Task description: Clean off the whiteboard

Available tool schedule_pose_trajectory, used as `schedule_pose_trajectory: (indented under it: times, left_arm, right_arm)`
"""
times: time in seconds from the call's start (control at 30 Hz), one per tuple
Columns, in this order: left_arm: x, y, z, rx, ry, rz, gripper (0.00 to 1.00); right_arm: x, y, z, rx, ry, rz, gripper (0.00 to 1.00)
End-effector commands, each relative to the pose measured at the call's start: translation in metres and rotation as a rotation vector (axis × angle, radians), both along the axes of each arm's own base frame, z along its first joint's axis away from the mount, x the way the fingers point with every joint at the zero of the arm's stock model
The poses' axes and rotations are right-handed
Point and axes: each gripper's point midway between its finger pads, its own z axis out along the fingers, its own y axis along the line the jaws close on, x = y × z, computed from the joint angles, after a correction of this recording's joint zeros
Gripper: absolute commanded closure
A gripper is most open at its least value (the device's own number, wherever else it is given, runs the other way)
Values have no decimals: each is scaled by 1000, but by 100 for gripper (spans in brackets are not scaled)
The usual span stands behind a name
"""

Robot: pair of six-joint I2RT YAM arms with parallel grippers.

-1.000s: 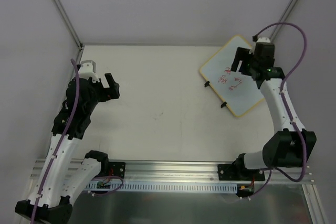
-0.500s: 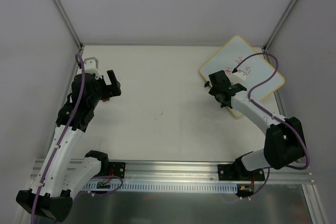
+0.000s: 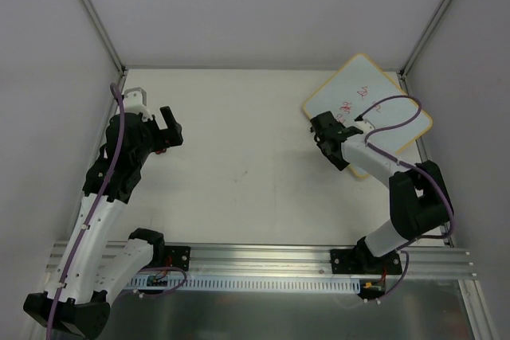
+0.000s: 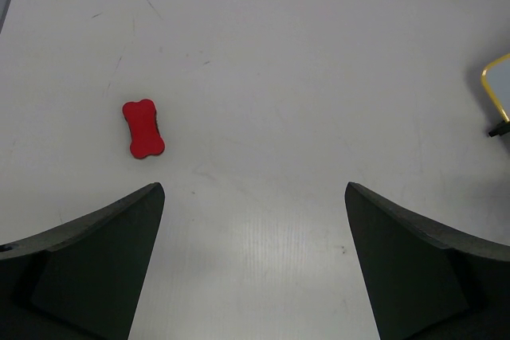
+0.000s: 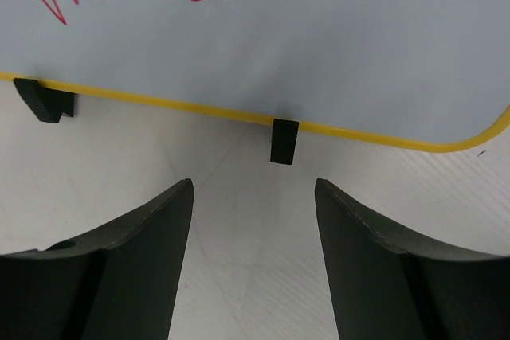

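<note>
Whiteboard (image 3: 344, 89) in far right corner of table (image 3: 239, 133), block (image 4: 143, 128) well to its left

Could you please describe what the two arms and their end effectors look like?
The left arm and right arm have white links with black joints. A purple cable loops along each. The left end effector and right end effector are black, with broad, dark, wedge-shaped fingers.

1. Red bone-shaped block (image 4: 143, 128): lies flat on table, nothing touching it, thin dark edge on its right side.
2. Table (image 3: 239, 157): pale top w/ faint scuffs & small dark marks.
3. Alu rail (image 3: 263, 257): runs along near table edge; slotted strip (image 3: 263, 283) just below it.
4. Walls (image 3: 255, 5): plain, pale, on 3 sides; metal posts (image 3: 92, 13) at back corners.
</note>
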Motion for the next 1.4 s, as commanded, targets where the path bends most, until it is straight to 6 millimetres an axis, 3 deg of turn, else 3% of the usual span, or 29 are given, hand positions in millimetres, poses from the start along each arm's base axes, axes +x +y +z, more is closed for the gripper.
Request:
schedule_pose_trajectory:
  times: [0.0,0.3,0.6,0.7,0.9,0.93,1.1,1.2,1.23,1.37]
  left_arm:
    - [-1,-4,6,-18,-29,-13,1]
    - [-3,-6,0,-23,-19,-23,1]
    - [-2,-5,-1,-20,-14,-18,1]
    - [-2,-5,0,-21,-15,-18,1]
    - [-1,-3,-4,-11,-4,-7,1]
    - [-1,-3,-4,-8,-3,-7,1]
    - [1,0,-10,5,12,6,1]
    - [2,1,-15,10,26,15,1]
    - [2,1,-16,8,28,17,1]
    - [2,2,-23,3,47,30,1]
  right_arm:
    - [-3,-10,-8,-1,-17,-104,34]
    - [0,-25,-23,-23,15,-162,43]
    - [11,-25,-31,-37,30,-151,51]
    - [12,-27,-32,-54,37,-139,62]
    - [9,-21,-39,-69,65,-66,94]
    - [9,-17,-39,-84,73,-24,100]
    - [7,8,-43,-126,93,163,100]
    - [6,35,-49,-120,80,332,100]
    - [10,57,-46,-80,35,406,100]
    - [-4,97,-50,-82,22,617,100]
